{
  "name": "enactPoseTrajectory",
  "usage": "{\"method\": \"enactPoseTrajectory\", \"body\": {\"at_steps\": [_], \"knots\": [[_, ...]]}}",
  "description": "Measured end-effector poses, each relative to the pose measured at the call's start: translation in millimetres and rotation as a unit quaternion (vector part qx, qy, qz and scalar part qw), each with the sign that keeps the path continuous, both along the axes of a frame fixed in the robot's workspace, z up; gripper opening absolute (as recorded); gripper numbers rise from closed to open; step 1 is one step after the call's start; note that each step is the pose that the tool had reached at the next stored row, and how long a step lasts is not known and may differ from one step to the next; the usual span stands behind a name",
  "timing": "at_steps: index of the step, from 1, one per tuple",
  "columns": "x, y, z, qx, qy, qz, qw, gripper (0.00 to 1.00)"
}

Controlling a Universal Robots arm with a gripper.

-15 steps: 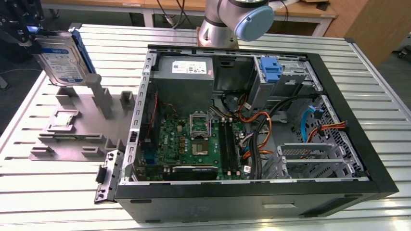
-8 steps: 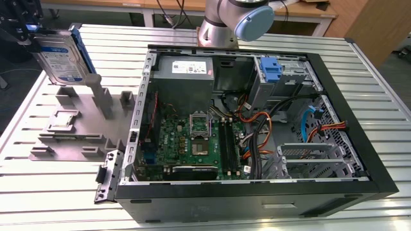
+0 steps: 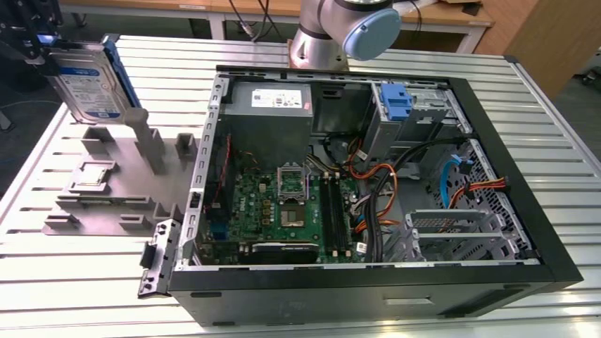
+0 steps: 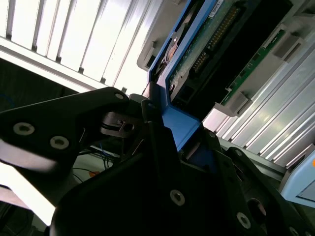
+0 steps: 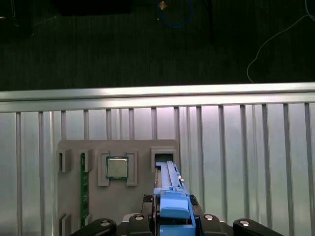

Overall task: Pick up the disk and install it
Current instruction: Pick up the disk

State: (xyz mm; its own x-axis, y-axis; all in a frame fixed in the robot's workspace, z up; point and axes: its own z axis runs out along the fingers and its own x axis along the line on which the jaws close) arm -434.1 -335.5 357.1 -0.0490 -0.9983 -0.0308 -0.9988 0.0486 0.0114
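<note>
the pincer point(image 3: 47, 51) is clenched on the disk's point(image 3: 89, 84) top edge, disk hanging upright over the grey fixture point(image 3: 112, 204).

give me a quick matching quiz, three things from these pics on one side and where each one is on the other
Things:
1. disk
2. processor chip
3. blue latch

Places:
A. upright inside the open computer case
B. clamped in the gripper
C. flat in a pocket of the grey fixture

Pairs: 1-B, 2-C, 3-A
</note>
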Motion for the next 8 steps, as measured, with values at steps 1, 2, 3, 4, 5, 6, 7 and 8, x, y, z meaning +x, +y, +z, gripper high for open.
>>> {"method": "enactPoseTrajectory", "body": {"at_steps": [1,2,3,4,5,6,7,8], "knots": [[0.0,0.0,0.5,0.0001,0.0001,0.000,1.0000,0.37],[0.0,0.0,0.6,0.0001,-0.0001,0.000,1.0000,0.37],[0.0,0.0,0.8,0.0001,-0.0001,0.000,1.0000,0.37],[0.0,0.0,1.1,0.0001,-0.0001,0.000,1.0000,0.37],[0.0,0.0,1.4,0.0001,0.0000,0.000,1.0000,0.37],[0.0,0.0,1.9,0.0001,0.0001,0.000,1.0000,0.37],[0.0,0.0,2.4,0.0001,0.0001,0.000,1.0000,0.37],[0.0,0.0,2.8,0.0001,0.0000,0.000,1.0000,0.37]]}}
